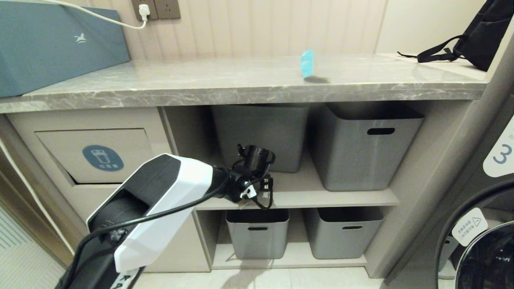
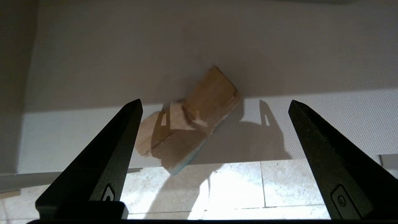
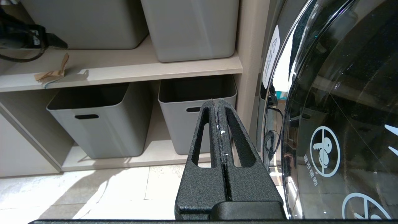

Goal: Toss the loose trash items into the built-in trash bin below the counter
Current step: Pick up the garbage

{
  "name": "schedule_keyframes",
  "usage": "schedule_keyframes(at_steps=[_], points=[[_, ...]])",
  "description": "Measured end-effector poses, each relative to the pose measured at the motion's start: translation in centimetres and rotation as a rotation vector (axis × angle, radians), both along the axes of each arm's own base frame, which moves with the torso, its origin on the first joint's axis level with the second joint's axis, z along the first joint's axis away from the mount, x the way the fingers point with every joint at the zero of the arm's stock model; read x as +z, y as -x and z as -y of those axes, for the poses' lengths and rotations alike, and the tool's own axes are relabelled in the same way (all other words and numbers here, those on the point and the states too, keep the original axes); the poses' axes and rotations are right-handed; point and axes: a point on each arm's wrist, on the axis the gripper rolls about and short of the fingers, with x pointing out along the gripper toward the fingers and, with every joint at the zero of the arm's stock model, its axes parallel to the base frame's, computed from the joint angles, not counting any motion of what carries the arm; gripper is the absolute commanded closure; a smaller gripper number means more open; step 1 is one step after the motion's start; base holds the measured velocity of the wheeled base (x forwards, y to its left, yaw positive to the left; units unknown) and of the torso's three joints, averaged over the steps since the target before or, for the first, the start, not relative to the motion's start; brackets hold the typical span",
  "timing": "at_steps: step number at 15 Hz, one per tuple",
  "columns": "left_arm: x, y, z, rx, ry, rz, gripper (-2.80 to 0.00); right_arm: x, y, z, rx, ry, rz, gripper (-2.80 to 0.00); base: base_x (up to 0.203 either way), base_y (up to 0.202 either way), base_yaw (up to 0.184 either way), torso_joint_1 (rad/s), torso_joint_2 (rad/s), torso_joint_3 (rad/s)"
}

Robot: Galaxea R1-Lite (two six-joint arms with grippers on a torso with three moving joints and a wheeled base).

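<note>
While I watch from the head camera, the largest task piece is the built-in trash bin (image 1: pixel 94 154), low at the counter's left end: a beige cabinet front with a rectangular flap, long axis level, carrying a blue oval badge with a white bin icon. Its flap looks tipped inward at the bottom, though I can't be sure from this angle.

My left arm reaches across in front of it toward the middle shelf (image 1: pixel 345 196). From its wrist camera, the left gripper (image 2: pixel 214 104) stands spread wide with nothing between its jaws. Under it on that shelf lies a cardboard scrap (image 2: pixel 192 121), brown kraft face up, creased and folded over itself, with a thin cyan edge along its lower side. Its long axis runs diagonally across the gap between the fingers, and it touches neither one. From the right wrist camera I see the same scrap close to the shelf's front edge, with one end curling upward.

On the grey marble counter (image 1: pixel 225 82) a second scrap (image 1: pixel 307 63) stands nearly upright, cyan face toward me, long axis vertical.

My right gripper (image 3: pixel 220 105) is parked low beside the washer door (image 3: pixel 335 109), jaws pressed together and empty.
</note>
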Motion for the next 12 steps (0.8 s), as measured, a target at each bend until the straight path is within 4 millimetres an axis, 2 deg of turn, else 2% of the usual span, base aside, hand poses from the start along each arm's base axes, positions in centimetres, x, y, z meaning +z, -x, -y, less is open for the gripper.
schedule_keyframes(at_steps=[4,12], points=[[-1.8,-1.2,-1.1,0.013,-0.054,-0.052,-2.8,0.0,0.0,0.0,-0.001,0.0,0.0,0.0,0.0,0.0,0.0,0.0,0.0,0.0],[-4.3,-1.9,-1.1,0.004,-0.085,-0.038,-2.8,0.0,0.0,0.0,-0.001,0.0,0.0,0.0,0.0,0.0,0.0,0.0,0.0,0.0]])
